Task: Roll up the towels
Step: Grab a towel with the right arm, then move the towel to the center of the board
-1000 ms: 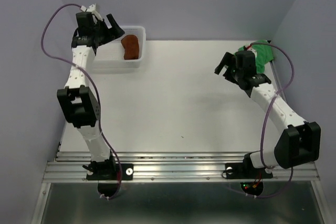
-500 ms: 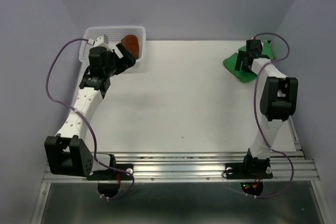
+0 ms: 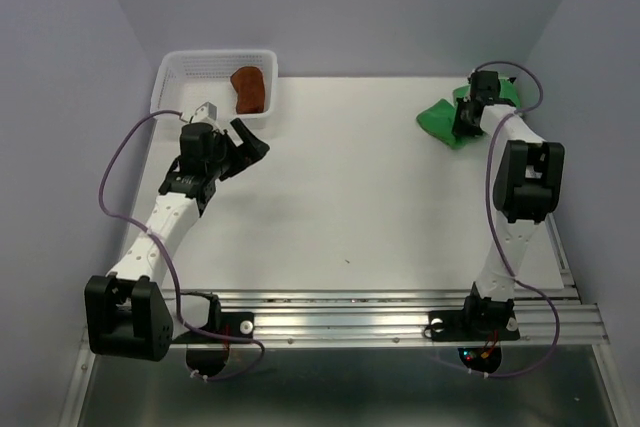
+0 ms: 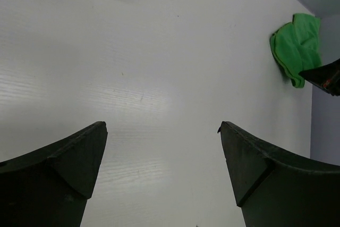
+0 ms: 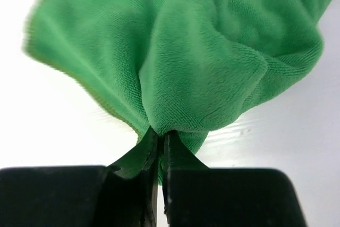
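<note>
Tightly, right gripper (image 5: 158, 137) pinches green towel (image 5: 212, 67) — left gripper (image 4: 162, 131) splayed

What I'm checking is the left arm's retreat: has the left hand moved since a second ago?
Yes. The left hand has moved off the white mesh basket toward the near side, and now hangs just in front of it.

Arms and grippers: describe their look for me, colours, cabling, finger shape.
Both arms are alike: the left arm and right arm have white tubular links between boxy black joint housings, each with a thin purple cable looping alongside. The left gripper and right gripper are black, with broad wedge-shaped fingers tapering to tips. No markings are visible.
</note>
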Robot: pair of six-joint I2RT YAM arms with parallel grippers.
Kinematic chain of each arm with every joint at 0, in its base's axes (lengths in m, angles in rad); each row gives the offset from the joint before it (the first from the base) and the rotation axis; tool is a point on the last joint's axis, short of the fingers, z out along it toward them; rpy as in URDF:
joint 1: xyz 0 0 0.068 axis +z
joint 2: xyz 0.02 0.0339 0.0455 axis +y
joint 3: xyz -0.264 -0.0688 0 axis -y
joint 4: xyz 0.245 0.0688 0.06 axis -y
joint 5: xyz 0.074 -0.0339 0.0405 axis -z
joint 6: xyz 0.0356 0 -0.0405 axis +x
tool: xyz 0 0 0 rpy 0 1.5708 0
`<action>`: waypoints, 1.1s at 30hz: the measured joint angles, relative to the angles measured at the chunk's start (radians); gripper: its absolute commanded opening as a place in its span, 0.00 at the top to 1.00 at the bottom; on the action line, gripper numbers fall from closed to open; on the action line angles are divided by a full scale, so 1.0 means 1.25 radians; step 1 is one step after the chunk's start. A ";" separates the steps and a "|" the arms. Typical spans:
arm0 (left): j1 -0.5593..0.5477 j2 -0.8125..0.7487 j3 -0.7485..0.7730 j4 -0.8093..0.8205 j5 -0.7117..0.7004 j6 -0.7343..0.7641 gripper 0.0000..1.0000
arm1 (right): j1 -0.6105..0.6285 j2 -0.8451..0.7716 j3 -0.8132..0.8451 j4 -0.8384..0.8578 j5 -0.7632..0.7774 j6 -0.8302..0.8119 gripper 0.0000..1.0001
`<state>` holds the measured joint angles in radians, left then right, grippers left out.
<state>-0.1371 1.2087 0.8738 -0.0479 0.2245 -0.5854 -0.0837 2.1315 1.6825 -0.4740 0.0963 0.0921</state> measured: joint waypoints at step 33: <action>-0.031 -0.391 -0.199 -0.276 -0.030 -0.081 0.01 | 0.098 -0.634 -0.609 0.013 -0.352 0.299 0.00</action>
<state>-0.1757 0.7197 0.6254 -0.3923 0.1871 -0.6861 0.0383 1.3396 0.9215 -0.4572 -0.3435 0.4656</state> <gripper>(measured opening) 0.986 0.989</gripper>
